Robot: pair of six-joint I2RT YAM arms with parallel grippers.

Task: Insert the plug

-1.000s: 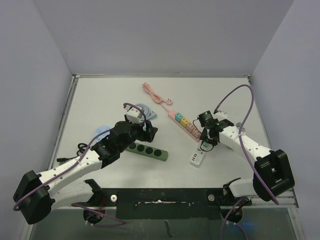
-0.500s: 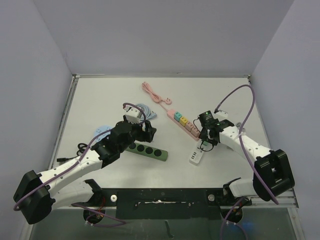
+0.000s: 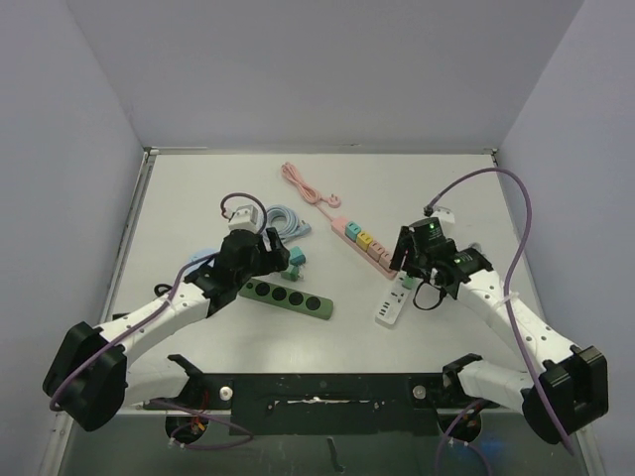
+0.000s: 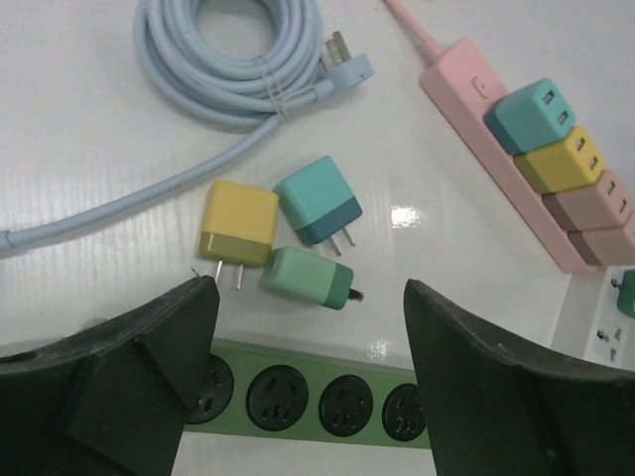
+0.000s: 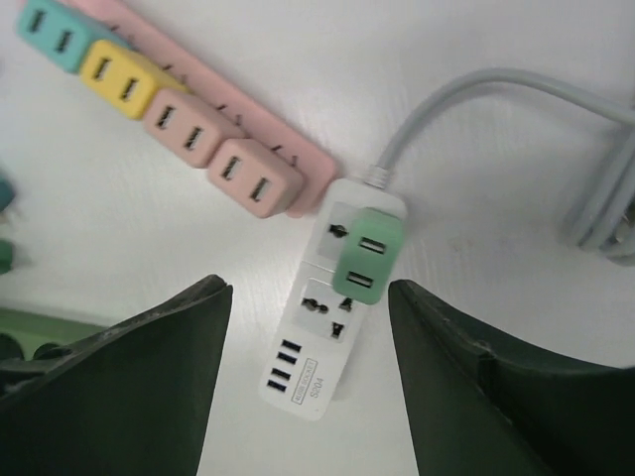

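Looking from above, the left gripper (image 3: 281, 249) is hovering over a small cluster of loose plugs (image 3: 295, 263) just beyond the dark green strip (image 3: 288, 296). The right gripper (image 3: 417, 272) is hanging above the far end of the white strip (image 3: 390, 309), near the pink strip (image 3: 362, 244). Neither is carrying anything.

Through the left wrist camera, the fingers (image 4: 129, 367) are standing wide apart and empty. The mint plug (image 4: 308, 280) is lying on its side between them, slightly ahead of the tips, with its prongs pointing right. It is sitting just beside the teal plug (image 4: 319, 203) and the yellow plug (image 4: 238, 226). Closing here is risking a pinch on two plugs at once, or a knock that sends the mint one askew, because they are crowding together.

Through the right wrist camera, the fingers (image 5: 124, 382) are also spread and gripping nothing. A green plug (image 5: 369, 256) is sitting in the white strip's upper socket, off to the right, close by the right fingertip. It is looking seated, though a finger brushing it on the way up could be tilting it loose or dragging the light strip
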